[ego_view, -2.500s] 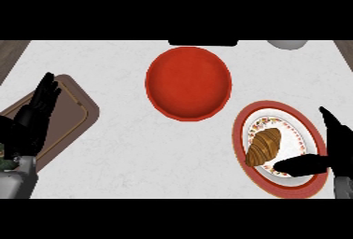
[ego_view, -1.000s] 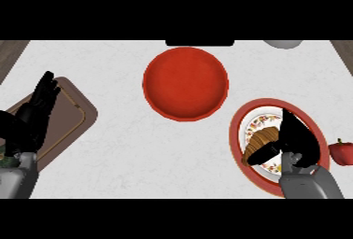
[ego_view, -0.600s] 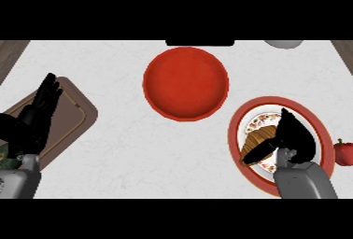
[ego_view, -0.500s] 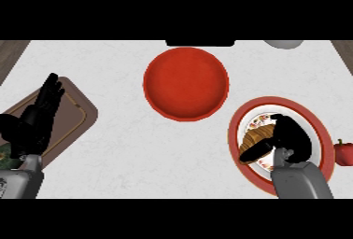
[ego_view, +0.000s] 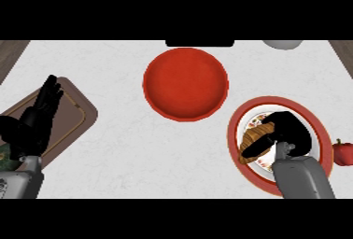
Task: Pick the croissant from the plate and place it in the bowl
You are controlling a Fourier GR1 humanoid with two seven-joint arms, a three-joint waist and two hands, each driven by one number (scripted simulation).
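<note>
Right hand (ego_view: pixel 288 133) sits over the red-rimmed plate (ego_view: pixel 310 119) at the view's right, fingers curled down around the croissant (ego_view: pixel 254 139), thumb along its lower left edge. Croissant is on the plate, only its left part showing under the hand, brown and ridged. Cannot tell if it is lifted off the plate or resting on it. Grey right forearm comes up from the lower edge, covering the plate's lower part.

Red bowl (ego_view: pixel 185 84) is up and left of the plate, near it but apart, nothing inside.

Left hand (ego_view: pixel 36 122) rests at the left edge, fingers straight and pointing up, holding nothing, over a brown tray (ego_view: pixel 74 112).

Red apple (ego_view: pixel 342 152) just right of the plate at the edge of view. Pale grey round object (ego_view: pixel 282 44) at the top right, cut off, cannot tell what it is
</note>
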